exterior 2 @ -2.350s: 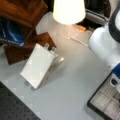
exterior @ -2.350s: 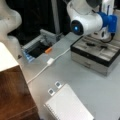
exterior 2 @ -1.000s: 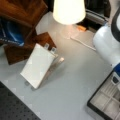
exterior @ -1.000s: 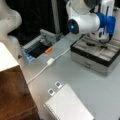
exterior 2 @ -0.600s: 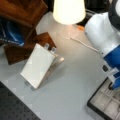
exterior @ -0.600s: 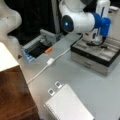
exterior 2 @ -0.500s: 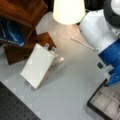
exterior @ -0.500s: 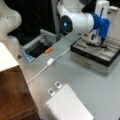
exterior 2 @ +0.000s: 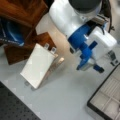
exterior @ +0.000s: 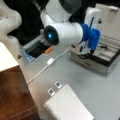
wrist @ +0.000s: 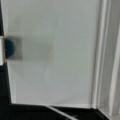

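Item: white and blue robot arm, its tool (exterior 2: 88,65) hanging well above the grey worktop (exterior 2: 65,100) in a front view, near the edge of the open grey case with a dark compartmented tray (exterior 2: 107,98) at that view's bottom right corner; whether the tool is spread or closed cannot be told, and nothing is seen in its hold. In a front view the same open grey case (exterior: 100,58) sits at the worktop's far right side, lid raised behind it, the arm's blue section directly over its near rim. Item: white spiral-bound notepad (exterior: 68,105) at the worktop's near edge in a front view, two small square clips touching its top corner; in a front view the notepad (exterior 2: 37,65) lies toward the left edge. Item: white cable with a small rectangular plug block (exterior: 50,61), running across the worktop's middle toward the left edge. Item: brown wooden box (exterior: 15,97) at the near left corner. Item: open dark tray with an orange piece (exterior: 37,50) at the far left. Wrist view: a pale flat panel (wrist: 55,52) with a blue patch at its left edge; the tool is not seen there.
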### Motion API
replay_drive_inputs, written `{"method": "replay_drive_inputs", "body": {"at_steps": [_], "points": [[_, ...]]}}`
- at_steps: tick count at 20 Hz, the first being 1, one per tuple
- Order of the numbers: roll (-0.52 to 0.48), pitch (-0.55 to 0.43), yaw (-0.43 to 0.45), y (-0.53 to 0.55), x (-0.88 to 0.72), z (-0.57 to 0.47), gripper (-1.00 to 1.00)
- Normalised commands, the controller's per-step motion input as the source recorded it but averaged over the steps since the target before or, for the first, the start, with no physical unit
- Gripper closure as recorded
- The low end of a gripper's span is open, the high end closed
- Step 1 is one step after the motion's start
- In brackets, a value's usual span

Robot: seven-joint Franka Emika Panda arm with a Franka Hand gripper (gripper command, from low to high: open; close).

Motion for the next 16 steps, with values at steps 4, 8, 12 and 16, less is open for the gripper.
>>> {"method": "replay_drive_inputs", "body": {"at_steps": [4,8,12,16], "points": [[-0.444,0.176,0.261,-0.41,0.13,0.23,-1.00],[-0.671,0.233,0.181,-0.20,0.13,0.23,-1.00],[-0.951,0.230,0.060,-0.07,0.07,0.20,-1.00],[-0.994,0.104,0.028,0.02,-0.07,0.05,-1.00]]}}
